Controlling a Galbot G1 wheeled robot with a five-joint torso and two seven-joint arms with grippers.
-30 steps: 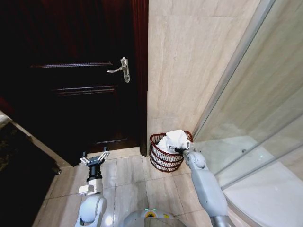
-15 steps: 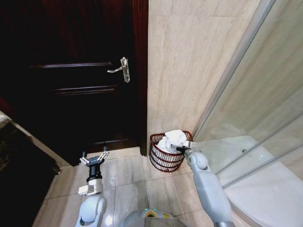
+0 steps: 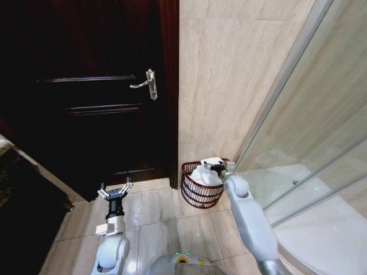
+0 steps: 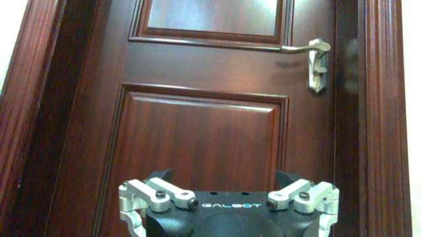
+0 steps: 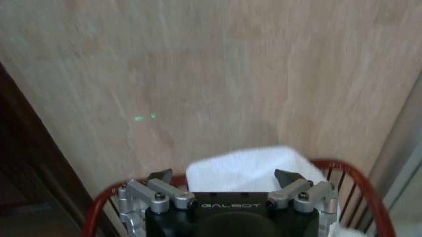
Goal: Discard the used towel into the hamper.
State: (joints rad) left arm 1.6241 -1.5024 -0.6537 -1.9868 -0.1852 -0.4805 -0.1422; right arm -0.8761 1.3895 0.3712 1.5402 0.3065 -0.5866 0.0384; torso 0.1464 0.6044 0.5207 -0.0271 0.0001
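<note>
White crumpled towel (image 3: 205,173) in round reddish-brown wire hamper (image 3: 198,192). R gripper (image 3: 218,167) above it, fingers spread, nothing held. L gripper (image 3: 114,191) spread too, near dark wooden door (image 3: 86,86).

Dark wooden panelled door (image 3: 86,91) on the left, with a silver lever handle (image 3: 146,83) near its right edge. Beige tiled wall (image 3: 229,74) beside it, meeting a slanted glass shower screen (image 3: 321,143) on the right. Pale floor tiles (image 3: 155,209) below.
</note>
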